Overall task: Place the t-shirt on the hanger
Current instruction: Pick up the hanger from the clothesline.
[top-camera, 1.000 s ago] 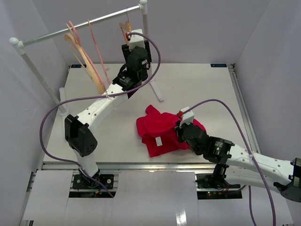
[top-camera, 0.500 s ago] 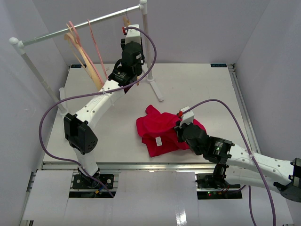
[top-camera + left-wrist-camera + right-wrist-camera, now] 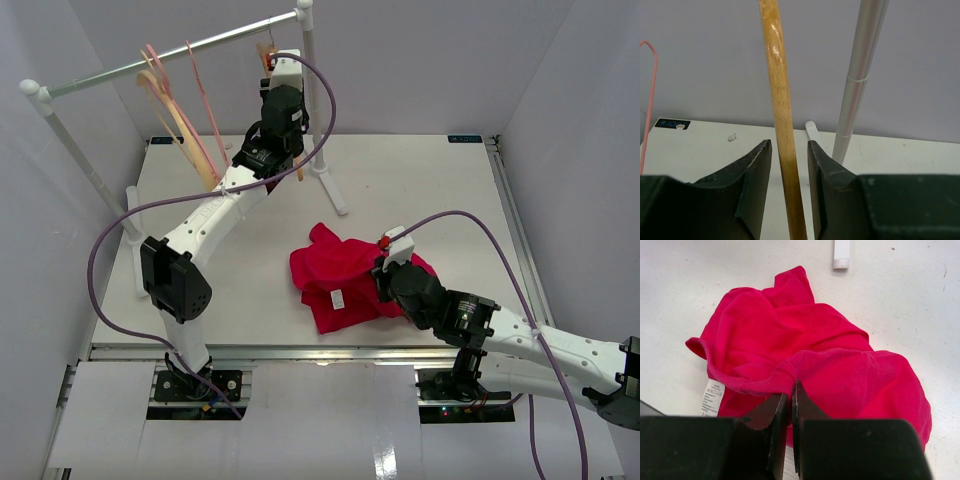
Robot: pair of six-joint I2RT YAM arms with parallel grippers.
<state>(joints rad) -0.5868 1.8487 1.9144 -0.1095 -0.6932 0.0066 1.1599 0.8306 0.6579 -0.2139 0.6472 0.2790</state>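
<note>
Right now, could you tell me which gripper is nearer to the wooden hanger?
Left. The left gripper straddles a wooden arm of the hanger; the right gripper is far from it, above the table, shut on the t-shirt.

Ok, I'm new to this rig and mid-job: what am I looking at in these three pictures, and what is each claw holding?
Two robot arms are bolted at the near edge of a white table. The overhead picture looks down from behind them: the left arm reaches up to a clothes rail, and the right arm lies low over the red t-shirt, which is crumpled on the table. The other two pictures come from cameras on the wrists. In the left wrist picture the left gripper has its fingers either side of the wooden hanger; I cannot tell whether they pinch it. In the right wrist picture the right gripper is shut on a fold of the t-shirt.
</note>
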